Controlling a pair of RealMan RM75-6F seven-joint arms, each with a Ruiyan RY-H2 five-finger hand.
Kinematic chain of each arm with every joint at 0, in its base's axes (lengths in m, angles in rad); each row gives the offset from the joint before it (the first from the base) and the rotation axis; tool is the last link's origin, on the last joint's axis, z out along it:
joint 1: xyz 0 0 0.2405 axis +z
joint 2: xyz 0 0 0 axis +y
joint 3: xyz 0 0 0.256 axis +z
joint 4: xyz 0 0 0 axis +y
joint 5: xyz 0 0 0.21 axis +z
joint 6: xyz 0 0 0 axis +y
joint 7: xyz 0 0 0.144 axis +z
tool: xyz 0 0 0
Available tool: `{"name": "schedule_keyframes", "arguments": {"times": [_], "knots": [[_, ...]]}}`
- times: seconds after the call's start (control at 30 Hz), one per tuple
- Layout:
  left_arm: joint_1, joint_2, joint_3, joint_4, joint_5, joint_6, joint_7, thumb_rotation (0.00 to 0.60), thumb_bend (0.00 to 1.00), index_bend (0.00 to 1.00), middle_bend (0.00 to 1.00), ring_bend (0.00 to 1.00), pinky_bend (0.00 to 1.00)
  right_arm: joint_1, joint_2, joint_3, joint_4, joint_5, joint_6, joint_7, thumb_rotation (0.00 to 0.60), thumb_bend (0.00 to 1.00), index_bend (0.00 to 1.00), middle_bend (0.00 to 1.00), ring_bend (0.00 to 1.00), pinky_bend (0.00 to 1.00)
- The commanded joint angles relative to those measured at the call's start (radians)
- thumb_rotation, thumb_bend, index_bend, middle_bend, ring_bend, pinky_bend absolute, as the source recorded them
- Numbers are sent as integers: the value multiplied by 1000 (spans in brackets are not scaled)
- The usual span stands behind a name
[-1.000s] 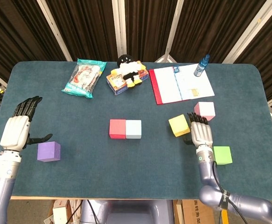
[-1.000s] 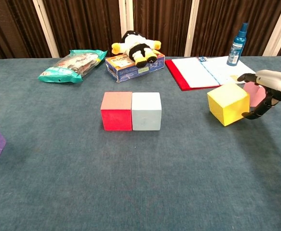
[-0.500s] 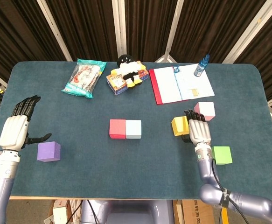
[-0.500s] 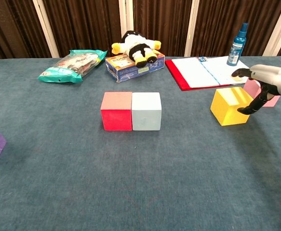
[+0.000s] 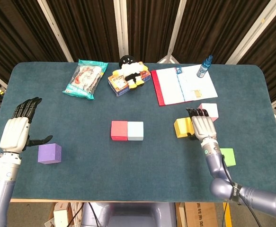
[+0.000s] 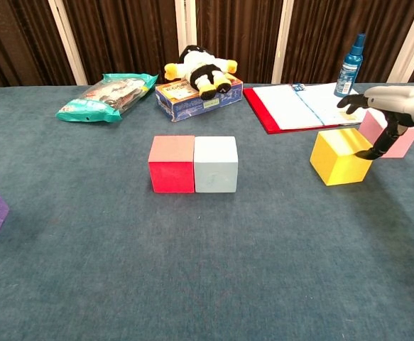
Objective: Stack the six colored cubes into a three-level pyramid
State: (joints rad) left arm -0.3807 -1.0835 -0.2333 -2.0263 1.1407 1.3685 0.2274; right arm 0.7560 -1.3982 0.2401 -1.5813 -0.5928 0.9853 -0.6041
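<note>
- Two cubes, red cube (image 5: 119,130) and pale blue cube (image 5: 135,130), sit touching, well to the left of the right hand (image 5: 202,126).
- Right hand's fingers lie spread over the yellow cube (image 5: 182,127), touching its right side; whether it grips, I cannot tell.
- Pink cube (image 5: 210,109) sits just beyond that hand, green cube (image 5: 228,156) nearer the robot.
- Left hand (image 5: 16,133) hovers with fingers spread, holding nothing, purple cube (image 5: 49,153) just to its right.
</note>
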Motion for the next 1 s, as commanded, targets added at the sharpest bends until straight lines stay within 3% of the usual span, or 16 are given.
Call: {"name": "schedule_keyframes", "arguments": {"times": [0.03,0.57,0.8,1.0], "knots": [[0,0,0,0,-1,0,0,600,48,0,36,0,0,5,-1,-3,9,4,-12,12,600,341,0,196,20,0],[2,-1,-6,3,-5,4,-5,600,48,0,37,0,0,20,-30,-32,49,-30,-32,60,600,341,0,213,33,0],[3,1,-6,2,-5,4,-5,600,48,0,38,0,0,23,-29,-39,36,-6,-27,63,600,341,0,344,157,0],[2,-1,-4,1,-3,2,-2,600,48,0,38,0,0,15,-2,-33,-43,-49,27,74,600,341,0,371,183,0]]}}
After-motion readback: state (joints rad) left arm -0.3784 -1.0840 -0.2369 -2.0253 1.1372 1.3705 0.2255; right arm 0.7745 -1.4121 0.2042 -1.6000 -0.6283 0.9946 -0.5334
